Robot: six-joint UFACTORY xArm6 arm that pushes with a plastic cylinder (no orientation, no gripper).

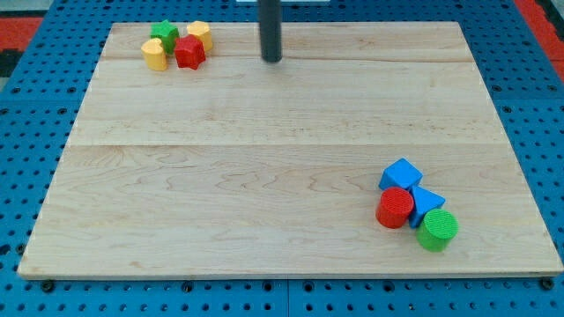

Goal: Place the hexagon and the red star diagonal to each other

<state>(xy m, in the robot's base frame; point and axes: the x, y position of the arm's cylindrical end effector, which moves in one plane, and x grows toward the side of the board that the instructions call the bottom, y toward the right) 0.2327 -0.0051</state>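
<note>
A straight dark rod descends from the view's top, and my tip (pixel 272 60) rests on the worktop (pixel 264 167) near its far edge; the arm carries no claw, so nothing opens, closes or holds here, and the tip touches no block. Taking the red star (pixel 189 52) as the landmark, my tip stands to the star's right in the view, apart from it with bare wood between. The red star lies flat in the cluster at the view's top left, its blunt points spreading evenly so that it shows no long axis; which way any one point faces is too fine to tell. Touching it at upper right is a yellow hexagon (pixel 200 34), also lying flat and squat with no clear long axis. A green star (pixel 164 35) sits just above and left of the red star, and a second yellow block (pixel 154 54), rounded and of uncertain shape, sits just beside it on the left. Far from the red star, toward the view's bottom right, a second group huddles together: a blue cube (pixel 401 174), a red cylinder (pixel 396 209), a blue block (pixel 428 201) partly hidden, and a green cylinder (pixel 437 230). The blocks look like smooth matte plastic; the worktop is pale planked wood.
</note>
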